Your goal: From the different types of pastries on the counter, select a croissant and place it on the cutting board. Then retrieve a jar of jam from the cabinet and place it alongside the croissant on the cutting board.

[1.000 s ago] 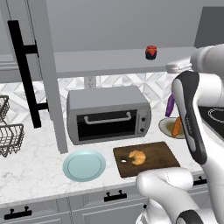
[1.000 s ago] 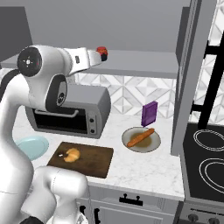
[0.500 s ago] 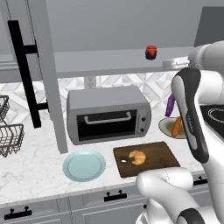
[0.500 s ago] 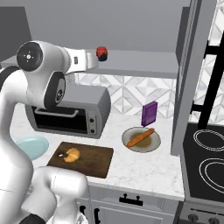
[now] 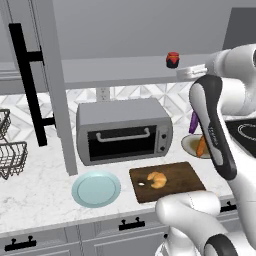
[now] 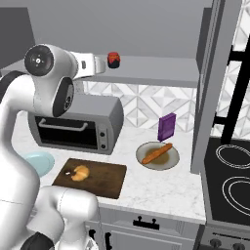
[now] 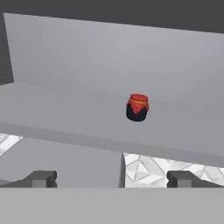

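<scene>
Jam jar [image 7: 137,107] sits upright on the cabinet [image 5: 125,40] shelf, right of centre in the hand view, dark body under a red lid, well ahead of the gripper [image 7: 111,178]. The two fingertips [image 7: 41,178] rise far apart at the bottom corners of that view, spread wide with nothing between them, and the jar is clear of both.

In the left base view the jar [image 5: 172,59] stands at upper right on the shelf, with the gripper [image 5: 189,73] just to its right and not touching. In the right base view the jar [image 6: 114,59] is at upper centre-left, the gripper [image 6: 100,63] just beside it on the left.

Croissant [image 5: 157,179] lies on the board [image 5: 185,172], lower centre of the left base view, near the board's small hole. In the right base view the croissant [image 6: 81,172] rests on the left part of the board [image 6: 105,176], lower left of the frame. The board lies flat on the counter [image 5: 35,200], in front of the toaster oven [image 5: 124,130]. A teal plate [image 5: 96,189] lies just left of the board. Right of the oven, a round dish [image 6: 157,156] holds an orange-brown stick [image 6: 156,153], and a purple box [image 6: 167,127] stands behind it. The cabinet door [image 5: 30,85] with its black bar handle stands swung open at the left of the left base view.
</scene>
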### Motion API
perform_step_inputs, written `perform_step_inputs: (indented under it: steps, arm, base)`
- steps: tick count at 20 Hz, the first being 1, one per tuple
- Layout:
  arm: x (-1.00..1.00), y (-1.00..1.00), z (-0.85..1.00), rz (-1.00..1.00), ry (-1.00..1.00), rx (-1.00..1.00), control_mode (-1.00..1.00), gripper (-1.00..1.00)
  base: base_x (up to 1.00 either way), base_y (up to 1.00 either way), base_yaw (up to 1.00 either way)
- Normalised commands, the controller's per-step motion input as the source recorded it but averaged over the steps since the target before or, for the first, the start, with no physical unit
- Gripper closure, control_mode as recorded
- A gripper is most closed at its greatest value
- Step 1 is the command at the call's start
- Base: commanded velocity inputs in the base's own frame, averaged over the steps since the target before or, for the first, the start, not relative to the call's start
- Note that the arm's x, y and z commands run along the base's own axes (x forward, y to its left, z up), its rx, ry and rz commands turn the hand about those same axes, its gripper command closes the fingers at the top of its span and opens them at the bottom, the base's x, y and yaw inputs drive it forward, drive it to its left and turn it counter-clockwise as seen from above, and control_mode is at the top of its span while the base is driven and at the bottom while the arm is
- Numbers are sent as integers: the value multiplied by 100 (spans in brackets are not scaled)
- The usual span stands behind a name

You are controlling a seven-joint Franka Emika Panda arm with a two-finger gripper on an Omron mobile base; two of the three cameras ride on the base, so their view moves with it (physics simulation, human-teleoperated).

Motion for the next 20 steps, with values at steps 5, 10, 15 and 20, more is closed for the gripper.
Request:
perform_step_inputs:
  steps: [5,10,15,20]
  arm:
    - [54,22,11,0,-1,0,-100,-100]
    - [39,-10,11,0,-10,4,-100,-100]
    - [27,-23,8,-1,-10,4,-100,-100]
    - [33,-23,0,-1,-3,1,-100,-100]
  base:
    - [0,0,0]
    - [0,0,0]
    - [0,0,0]
    - [0,0,0]
